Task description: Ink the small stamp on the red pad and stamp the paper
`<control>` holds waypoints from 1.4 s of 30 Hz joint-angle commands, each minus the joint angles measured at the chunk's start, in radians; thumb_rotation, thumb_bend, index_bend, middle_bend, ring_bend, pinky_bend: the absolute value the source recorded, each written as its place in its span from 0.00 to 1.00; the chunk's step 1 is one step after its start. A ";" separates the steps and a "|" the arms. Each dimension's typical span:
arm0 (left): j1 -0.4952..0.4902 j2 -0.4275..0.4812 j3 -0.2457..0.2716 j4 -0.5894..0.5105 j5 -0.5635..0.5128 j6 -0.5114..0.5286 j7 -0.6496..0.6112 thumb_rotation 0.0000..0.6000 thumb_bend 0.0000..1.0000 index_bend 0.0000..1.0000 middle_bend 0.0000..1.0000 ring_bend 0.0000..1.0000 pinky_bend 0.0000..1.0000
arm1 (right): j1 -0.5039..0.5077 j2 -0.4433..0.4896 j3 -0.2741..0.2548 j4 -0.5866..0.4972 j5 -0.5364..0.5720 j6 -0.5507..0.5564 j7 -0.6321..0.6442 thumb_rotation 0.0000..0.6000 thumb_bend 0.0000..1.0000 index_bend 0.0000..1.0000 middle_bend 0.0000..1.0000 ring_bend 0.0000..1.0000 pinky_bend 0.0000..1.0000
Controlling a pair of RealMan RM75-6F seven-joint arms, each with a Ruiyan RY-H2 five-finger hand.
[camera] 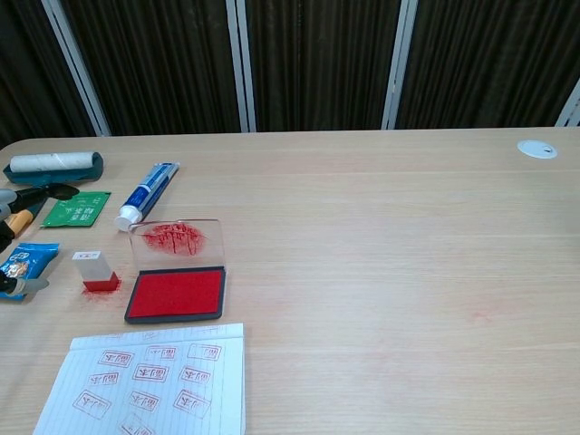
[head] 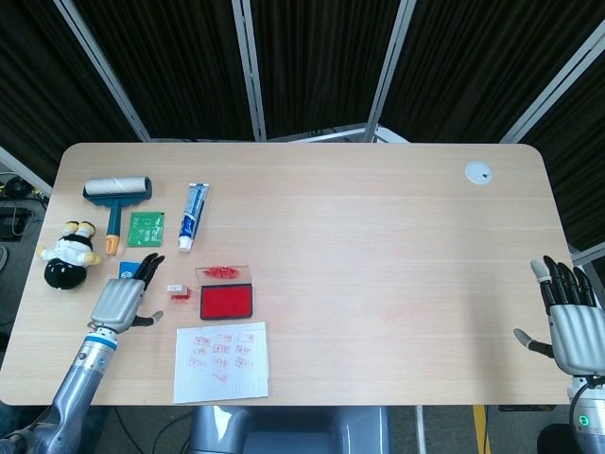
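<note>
The counter (head: pixel 378 246) is bare wood across its middle and right, with only a small white disc (head: pixel 478 172) near the far right corner. Everything else crowds the left third: a lint roller (head: pixel 115 194), a green packet (head: pixel 146 228) and a tube (head: pixel 192 217) toward the far side, a plush toy (head: pixel 66 257) at the left edge.

The small stamp (head: pixel 177 290) stands upright just left of the red pad (head: pixel 226 302), whose clear lid (head: pixel 222 272) lies open behind it; the paper (head: pixel 221 359) sits at the near edge, already covered in red marks.

The left hand (head: pixel 121 298) hovers palm down over a blue packet (camera: pixel 18 265), fingers (head: pixel 146 268) spread and holding nothing — near the stamp, not touching it. The right hand (head: pixel 572 326) sits at the near right corner, fingers apart, empty.
</note>
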 commanded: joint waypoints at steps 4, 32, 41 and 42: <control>-0.020 -0.033 0.001 0.039 -0.005 -0.018 -0.015 1.00 0.28 0.15 0.20 0.84 0.92 | 0.000 -0.001 -0.001 -0.002 0.000 0.001 -0.004 1.00 0.00 0.00 0.00 0.00 0.00; -0.072 -0.124 -0.007 0.138 -0.052 -0.043 0.033 1.00 0.35 0.35 0.39 0.84 0.92 | 0.010 -0.008 0.005 0.014 0.033 -0.028 -0.004 1.00 0.00 0.00 0.00 0.00 0.00; -0.082 -0.142 -0.008 0.160 -0.060 -0.040 0.052 1.00 0.35 0.36 0.40 0.84 0.92 | 0.013 -0.010 0.009 0.019 0.043 -0.033 -0.002 1.00 0.00 0.00 0.00 0.00 0.00; -0.083 -0.143 -0.007 0.162 -0.061 -0.039 0.055 1.00 0.35 0.36 0.40 0.84 0.92 | 0.013 -0.010 0.009 0.020 0.044 -0.034 -0.001 1.00 0.00 0.00 0.00 0.00 0.00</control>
